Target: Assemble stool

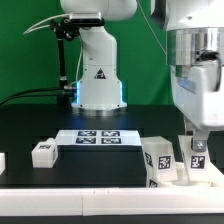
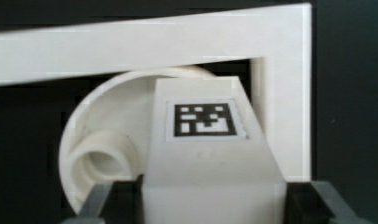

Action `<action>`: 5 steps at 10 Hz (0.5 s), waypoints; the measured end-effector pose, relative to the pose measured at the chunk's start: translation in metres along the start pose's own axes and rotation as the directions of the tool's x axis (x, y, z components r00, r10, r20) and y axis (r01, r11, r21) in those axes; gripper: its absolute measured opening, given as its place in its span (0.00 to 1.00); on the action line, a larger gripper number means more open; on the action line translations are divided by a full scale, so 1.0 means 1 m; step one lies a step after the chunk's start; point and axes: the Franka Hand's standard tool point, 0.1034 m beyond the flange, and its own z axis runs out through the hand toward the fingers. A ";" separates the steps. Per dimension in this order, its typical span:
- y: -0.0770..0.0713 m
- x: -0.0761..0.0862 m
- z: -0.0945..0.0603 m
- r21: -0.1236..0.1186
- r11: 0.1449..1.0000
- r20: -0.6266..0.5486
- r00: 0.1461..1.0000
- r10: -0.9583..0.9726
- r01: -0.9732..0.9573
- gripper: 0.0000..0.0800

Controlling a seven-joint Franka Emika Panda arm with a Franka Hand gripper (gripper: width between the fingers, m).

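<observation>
My gripper (image 1: 196, 150) hangs at the exterior view's right, shut on a white stool leg (image 1: 196, 157) with a black-and-white tag. In the wrist view that leg (image 2: 207, 130) fills the gap between the two dark fingers (image 2: 111, 203) of the gripper (image 2: 207, 205). It stands over the round white seat (image 2: 111, 125), beside a socket (image 2: 104, 160). The seat (image 1: 176, 178) lies in the table's front right corner, mostly hidden. A second leg (image 1: 158, 158) stands upright next to the held one. A third leg (image 1: 42, 152) lies on the black table at the left.
The marker board (image 1: 97, 137) lies in the middle, before the robot's base (image 1: 98, 85). Long white bars (image 2: 150, 40) form a corner around the seat, and one bar (image 1: 80, 175) runs along the front edge. A white piece (image 1: 2, 161) shows at the far left edge.
</observation>
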 end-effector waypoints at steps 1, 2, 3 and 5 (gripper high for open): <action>0.001 0.001 0.001 0.004 0.983 0.031 0.982 0.184 -0.184 0.42; 0.001 0.000 0.001 0.001 0.941 0.053 0.940 0.337 -0.338 0.42; 0.001 -0.001 0.001 0.000 0.930 0.069 0.928 0.365 -0.366 0.42; 0.002 -0.002 0.000 0.004 0.934 0.073 0.931 0.357 -0.358 0.42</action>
